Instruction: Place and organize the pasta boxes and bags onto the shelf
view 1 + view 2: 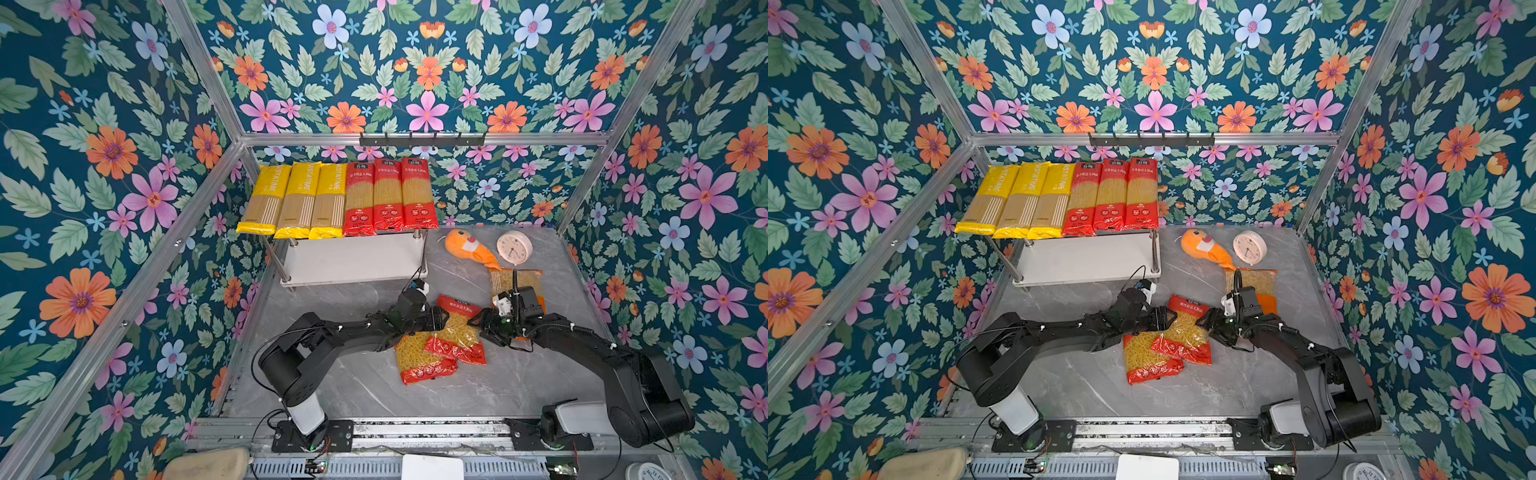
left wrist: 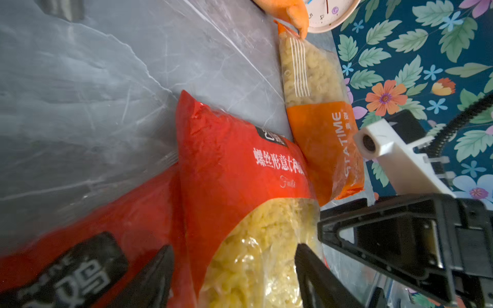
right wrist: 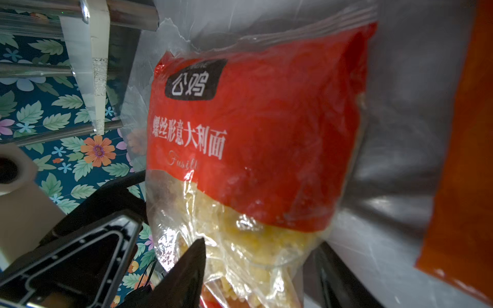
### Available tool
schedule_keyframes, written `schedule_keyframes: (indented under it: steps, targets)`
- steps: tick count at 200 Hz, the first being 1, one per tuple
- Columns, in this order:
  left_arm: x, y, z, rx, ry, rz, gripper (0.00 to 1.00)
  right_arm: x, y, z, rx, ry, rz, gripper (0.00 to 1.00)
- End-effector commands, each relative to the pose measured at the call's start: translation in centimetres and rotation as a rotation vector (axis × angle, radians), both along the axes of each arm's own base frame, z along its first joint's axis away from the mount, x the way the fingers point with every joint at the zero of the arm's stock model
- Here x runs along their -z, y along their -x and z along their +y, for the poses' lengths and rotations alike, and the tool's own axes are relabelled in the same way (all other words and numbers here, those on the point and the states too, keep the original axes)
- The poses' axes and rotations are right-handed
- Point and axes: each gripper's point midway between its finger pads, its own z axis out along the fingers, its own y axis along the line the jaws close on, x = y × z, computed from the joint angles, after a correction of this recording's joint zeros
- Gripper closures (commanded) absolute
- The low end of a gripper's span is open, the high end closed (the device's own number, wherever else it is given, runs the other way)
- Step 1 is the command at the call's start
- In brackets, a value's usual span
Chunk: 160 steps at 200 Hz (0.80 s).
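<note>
1. clock directions are read in the top views, with 12 o'clock at the far wall.
2. the left arm point(image 1: 332, 332) is seen rising from its base at 7 o'clock and folded at the elbow, with the forearm laid low and nearly level toward 3 o'clock.
3. the left gripper point(image 1: 441, 319) is set at the 9 o'clock edge of the upper red bag point(image 1: 457, 336). in the left wrist view its jaws are spread wide with the bag between them; whether the bag is pinched cannot be told.
4. the right arm point(image 1: 590, 345) is rooted at 5 o'clock and bent back on itself, with the forearm directed toward 9 o'clock.
5. the right gripper point(image 1: 482, 322) is placed at the 3 o'clock edge of the same bag. in the right wrist view the jaws are seen wide astride its clear end; a grip cannot be told.
6. the upper red bag is found near the middle of the table point(image 1: 374, 386), overlapping the lower red bag point(image 1: 419, 361) at its 7 o'clock.
7. the orange bag point(image 1: 503, 280) is laid flat at 1 o'clock of the right gripper, partly hidden by that wrist.
8. the shelf point(image 1: 353, 262) is stood at 11 o'clock. its top board is loaded with the yellow spaghetti packs point(image 1: 299, 199) and the red spaghetti packs point(image 1: 388, 195), side by side.
</note>
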Motion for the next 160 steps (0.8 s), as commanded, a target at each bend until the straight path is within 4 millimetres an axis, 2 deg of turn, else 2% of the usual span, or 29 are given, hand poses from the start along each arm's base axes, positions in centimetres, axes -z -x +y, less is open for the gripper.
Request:
schedule_keyframes:
  steps: [1,17,77,117,160]
  targets:
    - [-0.3,0.4,-1.2,0.038,0.022,-0.002,0.30,-0.7,-0.8,1.0,-0.022,-0.055,-0.041,0.39]
    - [-0.2,0.5,-1.5,0.047,0.029,0.000,0.33,-0.8,-1.0,1.5,-0.037,-0.079,-0.055,0.43]
    - [-0.8,0.8,-1.2,0.060,0.025,-0.020,0.58,-1.7,-1.1,2.0,-0.050,-0.119,-0.093,0.70]
    - [-1.0,1.0,-1.1,0.071,0.031,-0.025,0.70,-2.6,-0.8,2.5,-0.056,-0.129,-0.117,0.77]
    - [-2.6,1.2,-0.9,0.071,0.053,-0.056,0.83,-4.0,-0.8,3.7,-0.080,-0.143,-0.159,0.83]
